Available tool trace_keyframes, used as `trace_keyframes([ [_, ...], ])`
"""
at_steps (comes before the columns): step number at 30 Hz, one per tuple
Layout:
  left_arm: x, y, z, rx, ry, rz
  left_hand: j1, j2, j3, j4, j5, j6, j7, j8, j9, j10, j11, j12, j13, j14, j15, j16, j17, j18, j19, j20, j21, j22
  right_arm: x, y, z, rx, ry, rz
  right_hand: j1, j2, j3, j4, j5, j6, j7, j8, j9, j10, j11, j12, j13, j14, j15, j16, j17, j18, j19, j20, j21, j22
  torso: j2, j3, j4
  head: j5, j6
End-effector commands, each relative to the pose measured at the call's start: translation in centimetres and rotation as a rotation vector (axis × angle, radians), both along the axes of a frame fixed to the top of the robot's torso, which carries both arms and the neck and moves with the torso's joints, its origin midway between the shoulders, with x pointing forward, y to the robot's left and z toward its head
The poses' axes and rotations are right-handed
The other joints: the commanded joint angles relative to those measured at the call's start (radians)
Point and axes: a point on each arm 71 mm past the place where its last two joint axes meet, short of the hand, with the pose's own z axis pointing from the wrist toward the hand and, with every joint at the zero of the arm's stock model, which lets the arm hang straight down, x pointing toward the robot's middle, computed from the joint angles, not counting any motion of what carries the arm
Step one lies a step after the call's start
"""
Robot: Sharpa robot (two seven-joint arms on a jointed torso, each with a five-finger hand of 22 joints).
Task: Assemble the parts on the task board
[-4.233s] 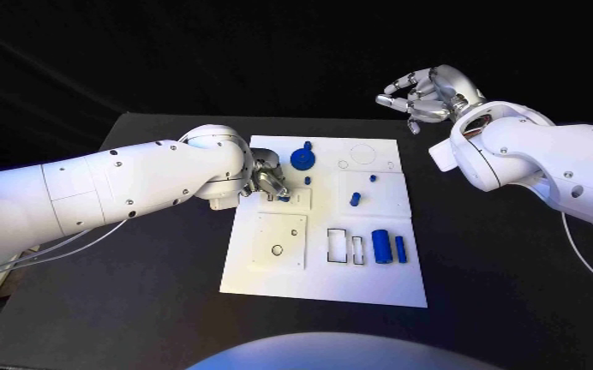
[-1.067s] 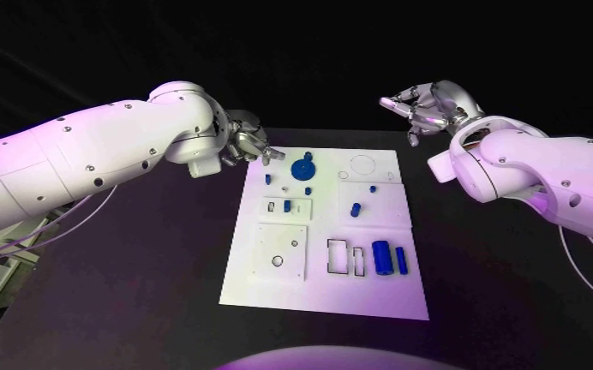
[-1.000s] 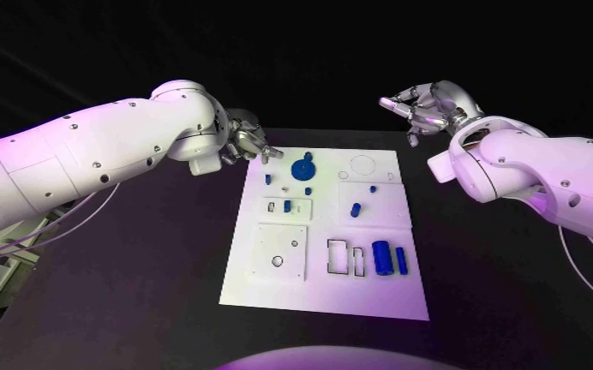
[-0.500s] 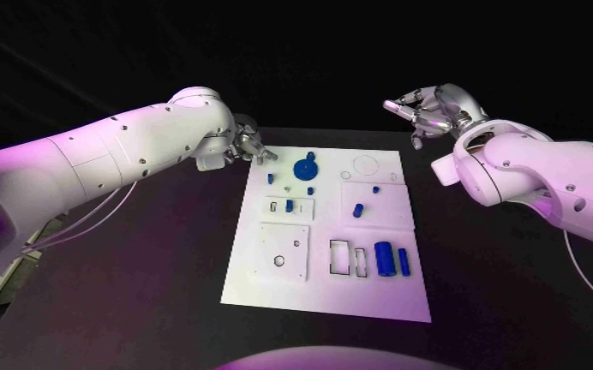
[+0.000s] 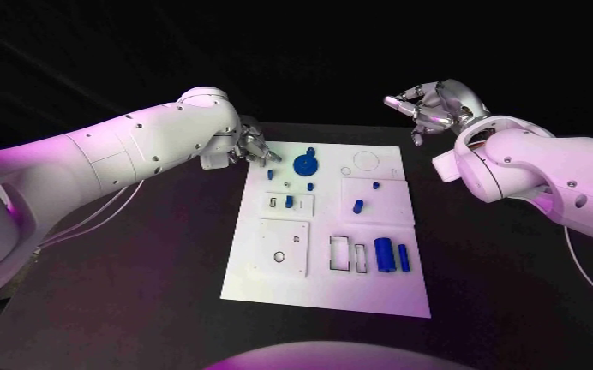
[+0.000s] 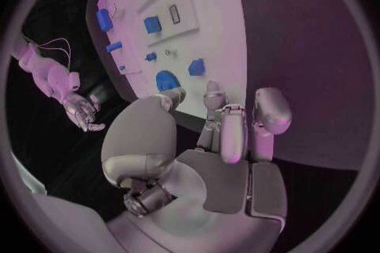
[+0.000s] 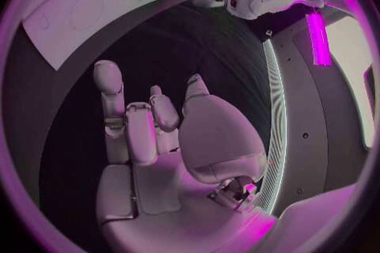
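On the table's middle lies the board [image 5: 324,289], most blue parts [image 5: 383,254] seated or lying on it; several outlined slots look unfilled, so work remains. Left hand [image 5: 254,149] hovers at the board's far-left corner, fingers apart, holding nothing. Right hand [image 5: 427,106], raised beyond the far-right corner, is loosely curled and empty.

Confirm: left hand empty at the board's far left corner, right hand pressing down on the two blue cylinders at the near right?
Not quite. The right hand is raised off beyond the task board's far right corner, touching nothing, as the head view shows. The two blue cylinders lie untouched. The left hand part is right.
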Motion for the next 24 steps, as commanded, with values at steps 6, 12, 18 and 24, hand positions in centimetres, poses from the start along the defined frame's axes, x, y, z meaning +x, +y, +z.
trace_keyframes([
  [6,-0.3,-0.38,-0.46,0.013,0.049,-0.041,-0.01,0.001,-0.008,0.0,-0.004,0.005,0.001,-0.004,-0.002,-0.005,-0.001,0.001,0.0,0.054,0.006,-0.004,0.125,0.012,0.0,0.004,0.0,0.003,0.02,0.14,0.01,-0.01,-0.005,0.01,0.004,-0.001,-0.007,-0.001,-0.002,-0.007,0.002,0.004,-0.001,-0.003,0.0,-0.003,0.0,0.017,-0.01,-0.006,0.0,0.017,0.007,-0.001,-0.007,-0.001,-0.002,0.0003,0.0014,0.0,-0.005],
  [12,-0.46,-0.39,-0.8,0.017,0.062,-0.046,-0.005,0.005,-0.009,-0.002,-0.002,0.008,0.0,-0.004,-0.003,-0.004,-0.002,0.002,0.001,0.054,0.005,-0.004,0.124,0.012,0.001,0.004,0.001,0.004,0.04,0.17,0.01,-0.01,-0.005,0.011,0.004,-0.001,-0.007,-0.001,-0.002,-0.007,0.002,0.004,-0.001,-0.003,0.0,-0.003,0.0,0.017,-0.01,-0.006,0.0,0.017,0.007,-0.001,-0.007,-0.001,-0.003,-0.0002,0.0003,0.001,-0.007],
  [18,-0.64,-0.43,-0.88,0.015,0.064,-0.048,0.023,0.022,-0.007,-0.003,0.004,0.015,-0.002,-0.005,-0.006,-0.003,-0.003,0.005,0.002,0.054,0.004,-0.003,0.125,0.012,0.001,0.003,0.001,0.005,0.07,0.16,0.02,-0.01,-0.007,0.011,0.006,-0.002,-0.011,0.0,-0.003,-0.008,0.002,0.005,-0.002,-0.002,0.0,-0.002,0.0,0.017,-0.009,-0.006,0.001,0.016,0.008,-0.001,-0.006,0.001,-0.003,0.0007,-0.0005,0.001,-0.008],
  [24,-0.9,-0.59,-0.96,-0.001,0.083,-0.053,0.061,0.042,0.002,-0.006,0.007,0.023,-0.004,-0.001,-0.007,0.0,-0.005,0.009,0.005,0.055,0.003,-0.002,0.127,0.011,0.004,0.002,0.004,0.011,0.09,0.12,0.04,-0.01,-0.01,0.009,0.006,-0.003,-0.012,0.0,-0.003,-0.008,0.002,0.006,-0.002,-0.002,0.0,-0.001,0.001,0.018,-0.009,-0.005,0.002,0.016,0.009,-0.001,-0.004,0.002,-0.003,0.0012,0.0002,0.001,-0.008],
])
